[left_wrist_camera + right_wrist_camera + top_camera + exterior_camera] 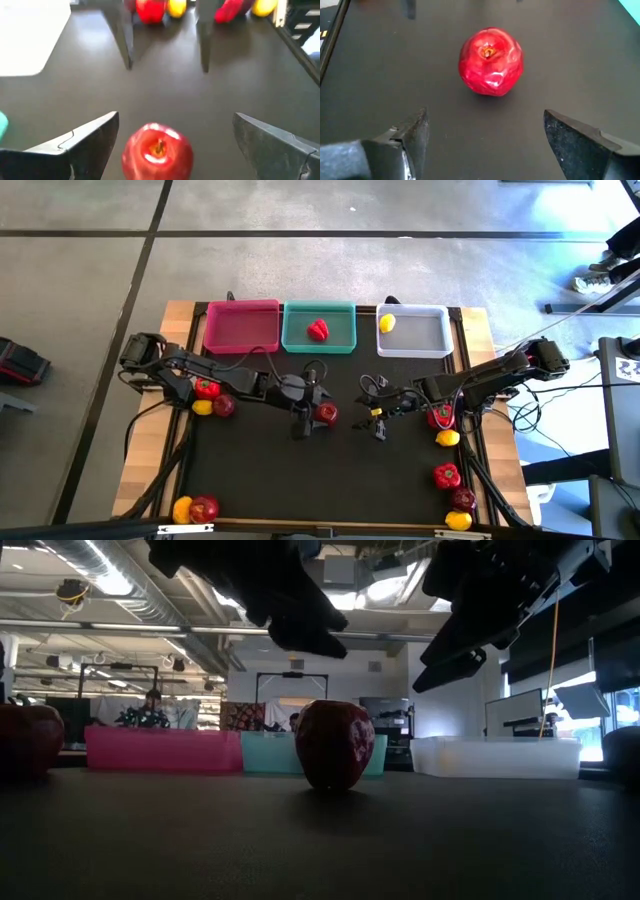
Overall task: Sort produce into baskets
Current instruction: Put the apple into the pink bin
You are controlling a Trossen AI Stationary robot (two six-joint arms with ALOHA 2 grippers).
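Note:
A dark red apple (pixel 326 414) rests upright on the black table mat near the middle, stem up. My left gripper (pixel 308 423) is open just above it. In the left wrist view its fingers (pixel 95 140) stand on either side of the apple (pixel 157 150) without touching. My right gripper (pixel 377 420) is open and empty, a little to the apple's right and facing it (pixel 491 61). The pink basket (pixel 242 326), the teal basket (pixel 340 340) holding a red pepper (pixel 317 330), and the white basket (pixel 420 335) holding a lemon (pixel 387 323) stand along the far edge.
A pepper (pixel 206 388), lemon (pixel 202 407) and apple (pixel 224 406) lie under the left arm. A lemon (pixel 182 508) and apple (pixel 204 508) lie at the near left corner. Several more peppers, apples and lemons line the right edge (pixel 446 475).

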